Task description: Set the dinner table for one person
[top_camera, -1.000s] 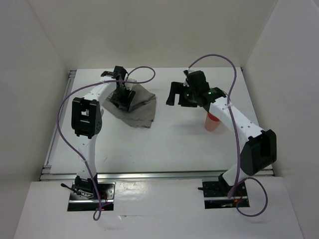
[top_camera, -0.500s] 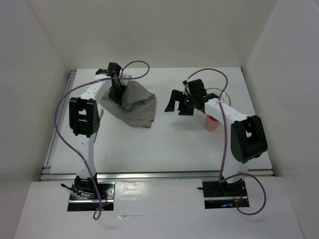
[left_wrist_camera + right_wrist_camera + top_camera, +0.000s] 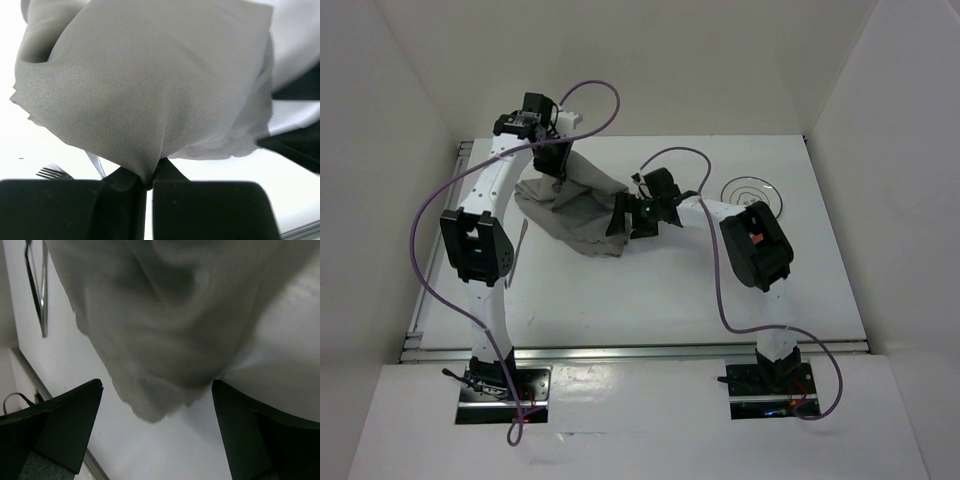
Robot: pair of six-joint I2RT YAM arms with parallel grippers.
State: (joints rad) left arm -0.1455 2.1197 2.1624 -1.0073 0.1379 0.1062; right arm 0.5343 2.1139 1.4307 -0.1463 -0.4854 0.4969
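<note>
The cloth (image 3: 582, 208) lies on the dinner table (image 3: 650, 290), in its far left part. Just left of the cloth lies a piece of cutlery (image 3: 524, 236); well to its right, a plate (image 3: 752, 190). The left gripper (image 3: 558, 163) is at the cloth's far corner, the right gripper (image 3: 619, 215) at its right edge.

No writing, label, brand, number or sign could be read in any of the three views. Nothing legible was seen on the grey cloth (image 3: 582, 205) or on the dinner table (image 3: 660, 300).
</note>
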